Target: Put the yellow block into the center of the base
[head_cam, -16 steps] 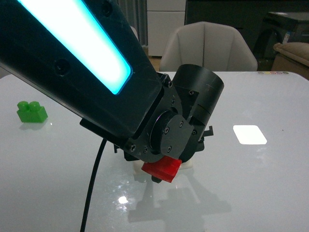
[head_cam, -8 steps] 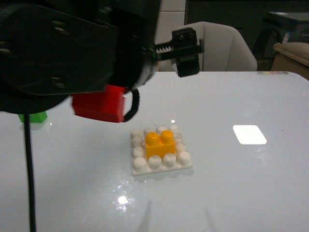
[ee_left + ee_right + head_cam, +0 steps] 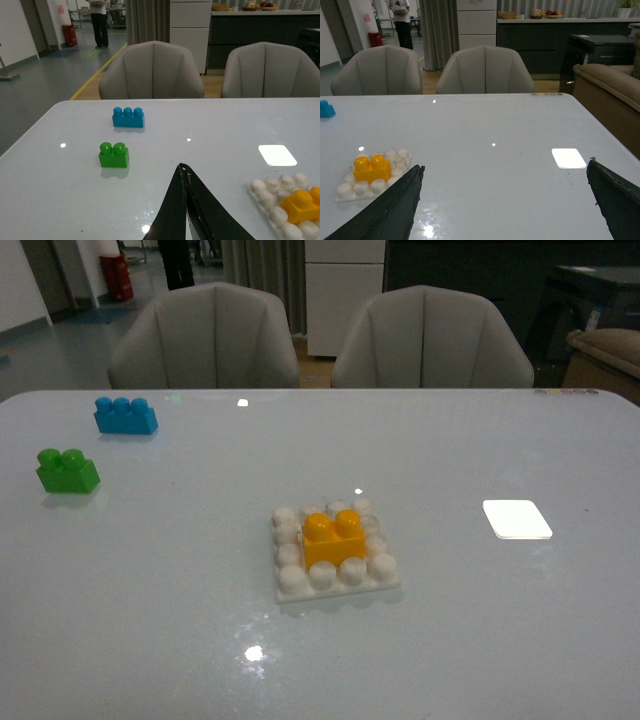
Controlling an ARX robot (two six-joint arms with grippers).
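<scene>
The yellow block (image 3: pixel 334 537) is sitting upright in the centre of the base (image 3: pixel 335 555), ringed by white studs, near the middle of the table (image 3: pixel 480 640). A green brick (image 3: pixel 68 470) and a blue brick (image 3: pixel 126 415) are lying well apart at far left. The left gripper (image 3: pixel 186 210) is showing its fingers pressed together; the right gripper (image 3: pixel 505 200) is standing wide apart. Both are holding nothing.
</scene>
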